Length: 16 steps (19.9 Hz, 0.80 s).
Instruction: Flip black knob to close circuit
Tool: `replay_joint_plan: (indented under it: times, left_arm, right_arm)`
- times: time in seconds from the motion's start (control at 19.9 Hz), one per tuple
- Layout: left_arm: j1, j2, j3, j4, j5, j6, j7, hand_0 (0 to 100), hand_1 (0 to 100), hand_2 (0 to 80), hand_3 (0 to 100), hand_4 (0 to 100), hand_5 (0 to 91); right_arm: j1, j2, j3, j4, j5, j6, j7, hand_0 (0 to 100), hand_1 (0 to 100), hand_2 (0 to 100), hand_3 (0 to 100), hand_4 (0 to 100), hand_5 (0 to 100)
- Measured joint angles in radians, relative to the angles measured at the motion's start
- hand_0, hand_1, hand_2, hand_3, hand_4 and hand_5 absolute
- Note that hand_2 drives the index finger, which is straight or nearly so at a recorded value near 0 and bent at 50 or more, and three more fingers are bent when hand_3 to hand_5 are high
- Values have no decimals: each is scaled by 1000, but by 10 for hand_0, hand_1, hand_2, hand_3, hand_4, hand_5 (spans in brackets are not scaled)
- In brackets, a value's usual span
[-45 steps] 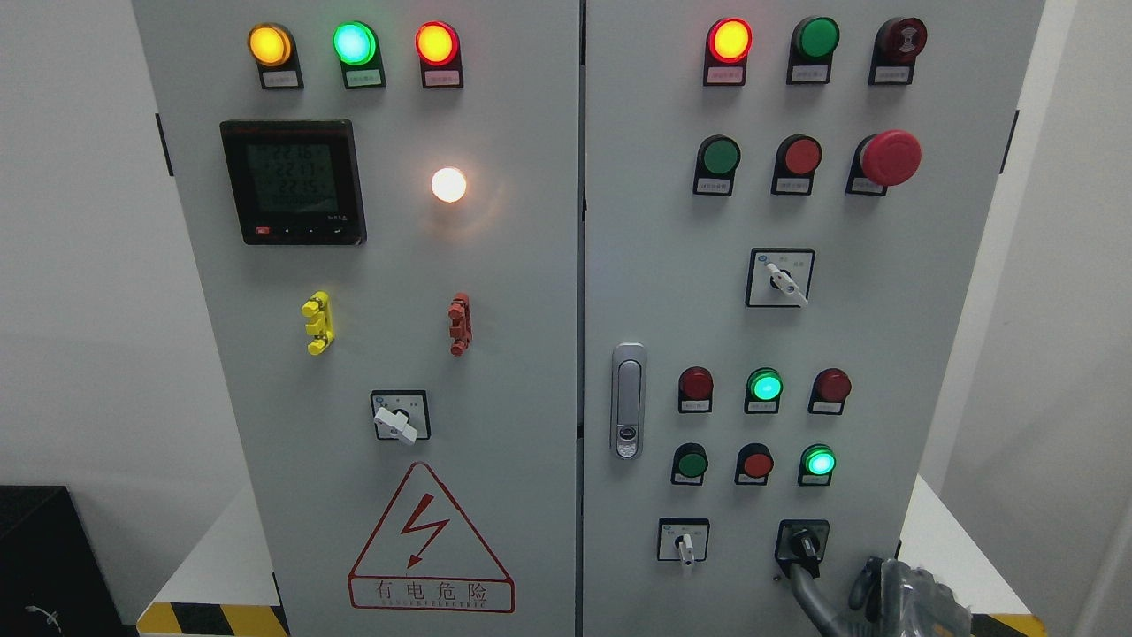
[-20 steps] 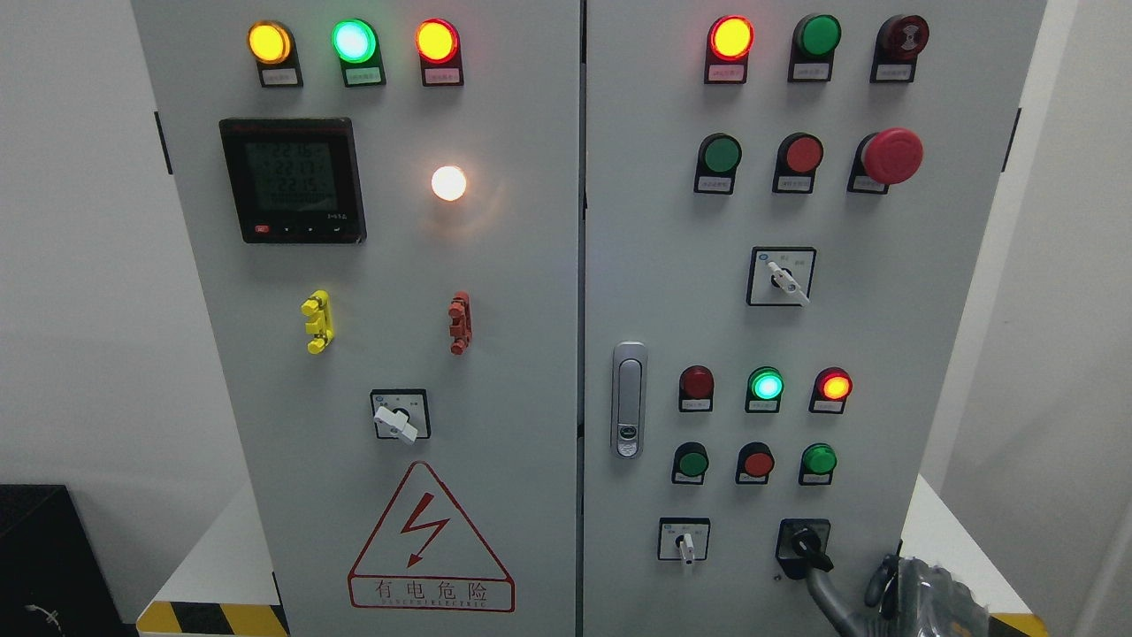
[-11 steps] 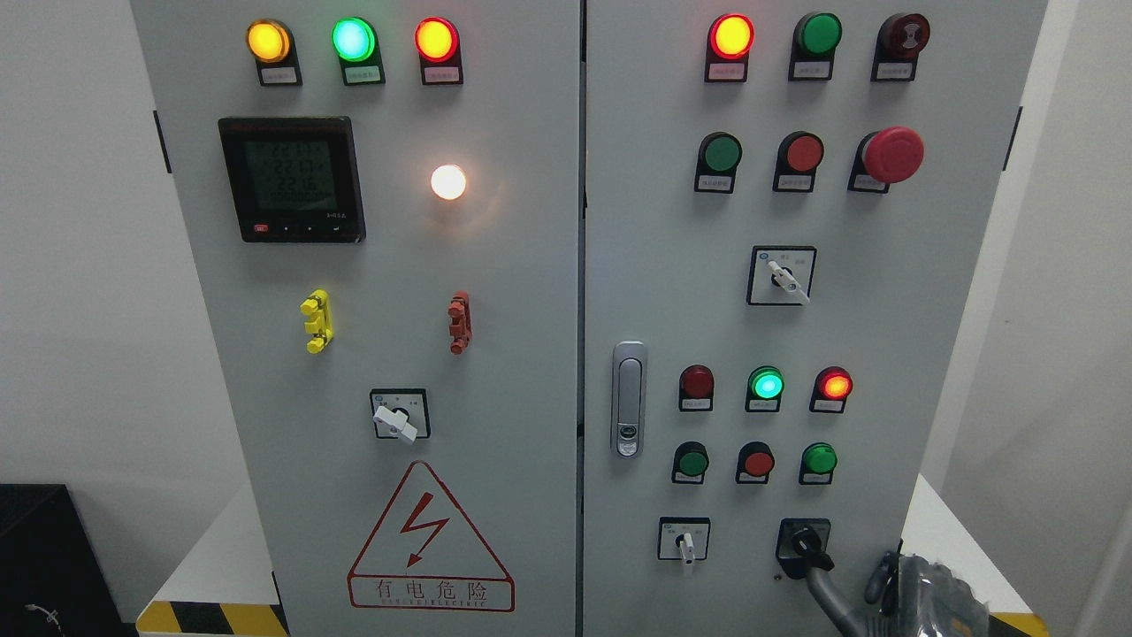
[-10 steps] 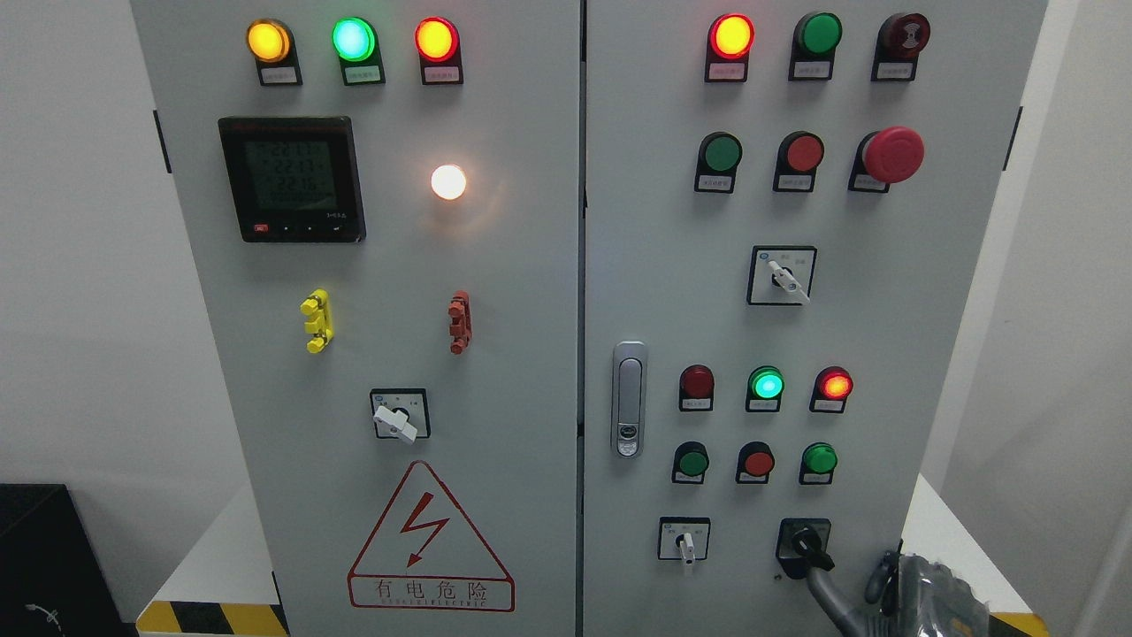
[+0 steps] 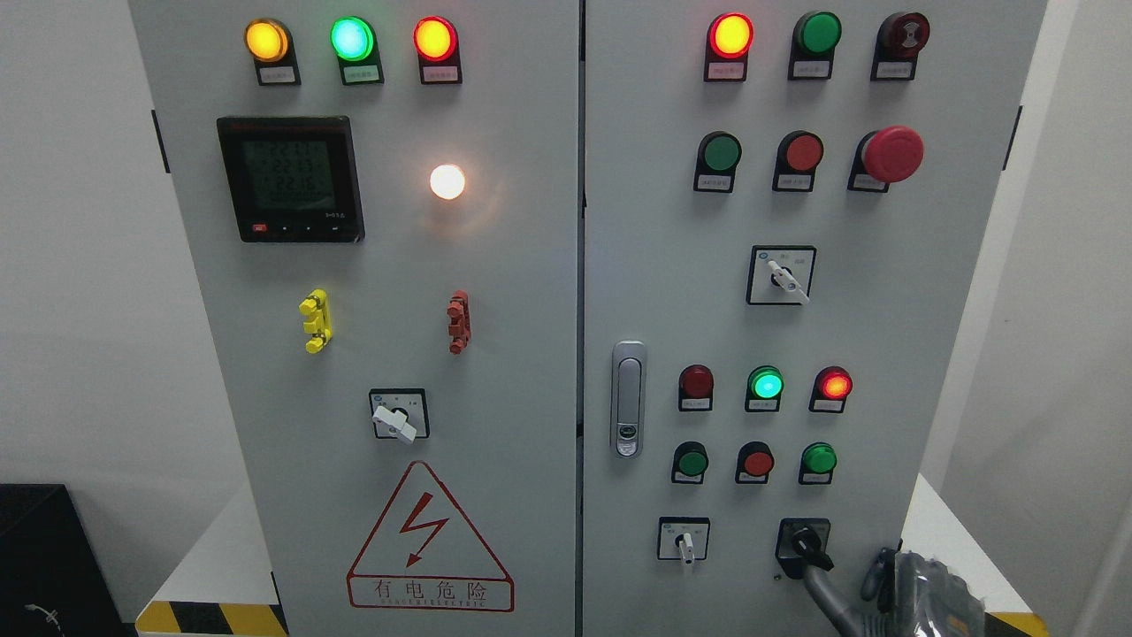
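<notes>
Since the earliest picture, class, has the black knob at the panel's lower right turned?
Yes. The black knob has swung: against its fixed square plate, the handle that pointed down-left now points down-right. The right hand sits beside it.

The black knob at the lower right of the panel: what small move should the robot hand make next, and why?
Probably draw the right robot hand back from the panel. The black knob points down-right, one finger reaches up to it, and the red lamp above glows, so the flip looks done.
</notes>
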Motion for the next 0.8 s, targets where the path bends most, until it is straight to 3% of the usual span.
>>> replay_joint_plan:
  times: [0.8]
  left_arm:
    - [0,0,0,0,0,1,1,120,556,0,0,0,0]
  right_arm:
    - [34,0,40,-9,-1,-27,-21,0,160,797,939,774,809]
